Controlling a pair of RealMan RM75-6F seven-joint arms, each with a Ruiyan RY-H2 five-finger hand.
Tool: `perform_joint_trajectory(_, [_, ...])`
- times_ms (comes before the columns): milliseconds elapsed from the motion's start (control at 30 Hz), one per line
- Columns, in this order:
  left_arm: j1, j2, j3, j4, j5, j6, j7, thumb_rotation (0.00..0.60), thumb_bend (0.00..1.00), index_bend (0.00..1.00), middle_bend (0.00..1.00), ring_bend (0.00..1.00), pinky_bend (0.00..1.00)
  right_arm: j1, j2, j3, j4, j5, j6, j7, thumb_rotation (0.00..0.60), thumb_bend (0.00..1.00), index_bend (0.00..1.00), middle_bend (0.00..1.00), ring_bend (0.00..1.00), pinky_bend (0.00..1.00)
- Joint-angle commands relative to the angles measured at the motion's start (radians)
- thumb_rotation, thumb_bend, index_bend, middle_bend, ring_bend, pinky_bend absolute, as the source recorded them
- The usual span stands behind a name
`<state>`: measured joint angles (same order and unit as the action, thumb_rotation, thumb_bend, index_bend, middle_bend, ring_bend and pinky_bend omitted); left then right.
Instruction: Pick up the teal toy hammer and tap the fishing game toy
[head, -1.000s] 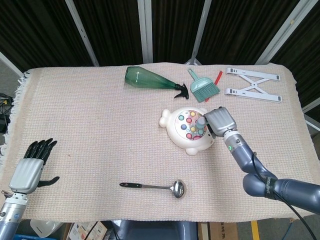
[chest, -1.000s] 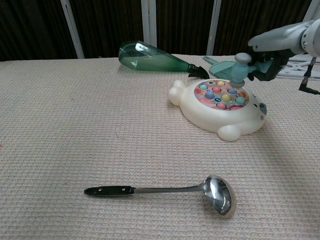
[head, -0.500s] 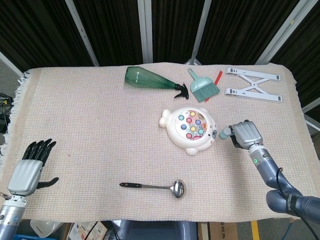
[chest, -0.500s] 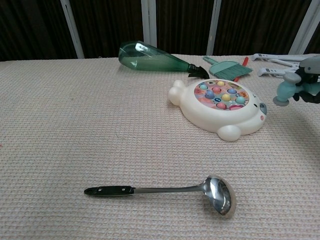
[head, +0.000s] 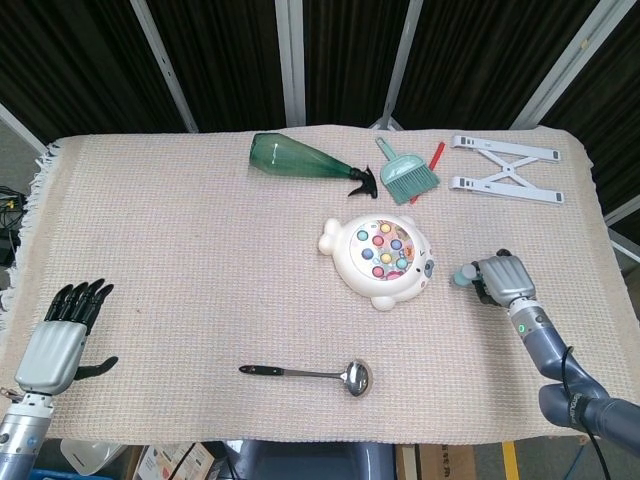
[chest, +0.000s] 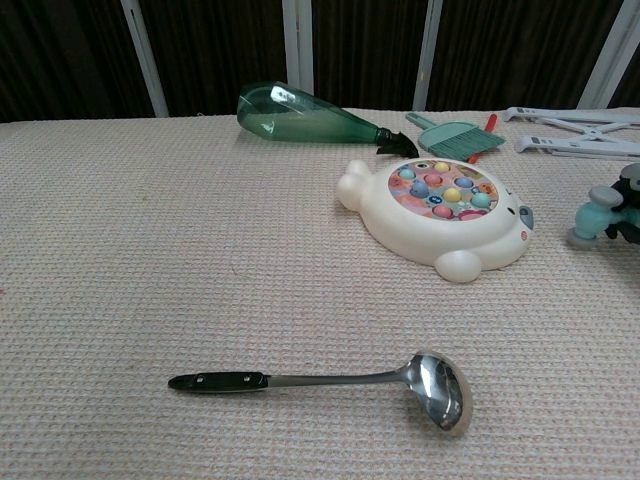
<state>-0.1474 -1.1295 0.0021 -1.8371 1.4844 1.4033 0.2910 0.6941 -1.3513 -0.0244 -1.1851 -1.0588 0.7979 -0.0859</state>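
A: Left hand (head: 58, 340) idle, fingers spread, holding nothing. One ladle (head: 310, 374), one fishing game toy (head: 379, 258). Step?

B: Right hand (head: 503, 279) grips the one teal toy hammer (chest: 592, 215), low, right of the toy. I'd judge tapping's over; next calls for laying the hammer down on the cloth there.

teal hammer (head: 466, 275), cream fishing toy (head: 378, 261).

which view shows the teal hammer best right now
The chest view: the teal toy hammer shows side-on there, its head low by the cloth to the right of the fishing game toy, though the frame edge cuts off the handle. In the head view the right hand covers all but the head end.
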Motion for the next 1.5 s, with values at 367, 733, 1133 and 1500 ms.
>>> perform_joint_trajectory(367, [0.001,0.001,-0.002,-0.004,-0.007,-0.002,0.004,0.6,0.11,0.0,0.0,0.0,0.0,-0.026,-0.016,0.032,0.047,-0.031,-0.052,0.048,0.6,0.85,0.65,0.6,0.41,0.07])
perform_joint_trajectory(733, [-0.003,-0.002,-0.005,-0.004,-0.012,-0.009,0.007,0.6,0.11,0.0,0.0,0.0,0.0,-0.034,-0.004,0.057,0.04,-0.016,-0.078,0.034,0.6,0.55,0.57,0.52,0.36,0.04])
perform_joint_trajectory(1133, [-0.007,-0.005,-0.007,-0.005,-0.018,-0.015,0.014,0.6,0.11,0.0,0.0,0.0,0.0,-0.039,0.002,0.076,0.038,-0.002,-0.1,0.023,0.6,0.44,0.54,0.5,0.34,0.02])
perform_joint_trajectory(1500, [-0.01,-0.01,-0.008,-0.008,-0.023,-0.02,0.02,0.6,0.11,0.0,0.0,0.0,0.0,-0.002,0.039,0.106,0.018,0.044,-0.172,-0.004,0.6,0.44,0.45,0.44,0.29,0.0])
